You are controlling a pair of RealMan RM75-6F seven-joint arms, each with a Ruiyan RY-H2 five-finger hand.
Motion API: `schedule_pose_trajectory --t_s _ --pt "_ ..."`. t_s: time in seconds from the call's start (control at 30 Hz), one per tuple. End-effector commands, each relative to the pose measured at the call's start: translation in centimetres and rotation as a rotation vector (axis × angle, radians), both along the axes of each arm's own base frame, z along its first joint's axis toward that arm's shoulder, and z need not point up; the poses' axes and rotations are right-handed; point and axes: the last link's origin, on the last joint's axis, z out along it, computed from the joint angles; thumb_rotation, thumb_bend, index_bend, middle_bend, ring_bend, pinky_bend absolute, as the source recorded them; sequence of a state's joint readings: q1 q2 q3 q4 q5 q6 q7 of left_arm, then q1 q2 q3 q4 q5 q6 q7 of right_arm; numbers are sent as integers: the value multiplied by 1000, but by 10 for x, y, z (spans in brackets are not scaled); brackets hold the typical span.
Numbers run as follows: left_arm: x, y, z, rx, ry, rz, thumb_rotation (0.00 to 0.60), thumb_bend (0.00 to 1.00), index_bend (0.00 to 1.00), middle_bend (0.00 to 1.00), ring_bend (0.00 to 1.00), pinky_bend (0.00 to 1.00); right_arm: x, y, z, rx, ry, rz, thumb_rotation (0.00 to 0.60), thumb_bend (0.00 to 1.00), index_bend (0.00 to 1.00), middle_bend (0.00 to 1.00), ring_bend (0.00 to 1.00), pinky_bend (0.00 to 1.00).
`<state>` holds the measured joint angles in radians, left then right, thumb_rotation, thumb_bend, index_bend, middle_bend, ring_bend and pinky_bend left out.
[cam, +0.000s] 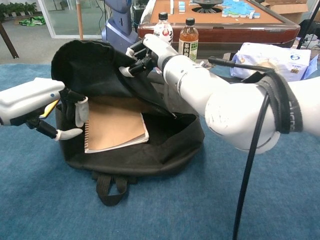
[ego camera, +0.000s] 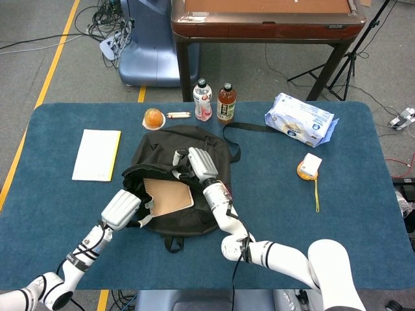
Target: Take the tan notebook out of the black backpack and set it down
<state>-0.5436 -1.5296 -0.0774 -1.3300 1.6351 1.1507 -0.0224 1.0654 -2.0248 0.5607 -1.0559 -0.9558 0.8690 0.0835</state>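
The black backpack (ego camera: 170, 146) lies in the middle of the blue table with its mouth open toward me. Inside lies the tan spiral notebook (ego camera: 171, 197), flat and mostly uncovered (cam: 114, 125). My right hand (ego camera: 198, 165) grips the bag's upper flap and holds it up, as the chest view shows (cam: 146, 54). My left hand (ego camera: 123, 208) is at the left side of the opening, fingers apart beside the notebook's spiral edge (cam: 47, 106). It holds nothing; I cannot tell whether its fingertips touch the notebook.
A white pad with a yellow edge (ego camera: 96, 154) lies left of the bag. Behind it are an orange (ego camera: 154, 118), a small sausage (ego camera: 178, 115) and two bottles (ego camera: 203, 100), (ego camera: 225, 102). A tissue pack (ego camera: 301, 120) and tape measure (ego camera: 310, 166) lie to the right.
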Motion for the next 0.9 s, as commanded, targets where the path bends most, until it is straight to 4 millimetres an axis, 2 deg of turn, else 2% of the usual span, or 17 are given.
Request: schedule_pose_trajectory --t_s 0.03,0.17,0.47,0.57,0.8,0.9 --pt "0 4 -10 -9 23 10 600 269 429 436 447 430 -1 -1 1 -3 -2 -3 600 508 856 543 387 516" --pt "3 8 -21 -10 38 16 600 266 351 380 380 428 -2 -3 1 -6 10 3 600 508 856 542 387 516" --pt "5 13 -41 -5 126 10 600 242 331 362 351 403 -5 -5 2 4 14 9 600 508 856 542 389 516" --pt "6 13 -45 13 145 9 600 211 306 342 343 394 -7 -4 1 9 19 12 600 508 856 542 393 516" --pt "10 11 -51 23 177 24 600 171 190 233 241 330 -10 -4 -1 17 18 7 600 508 856 542 395 516" --pt "13 10 -54 19 181 31 600 168 174 215 222 322 -10 -4 -1 17 17 10 600 508 856 542 398 516"
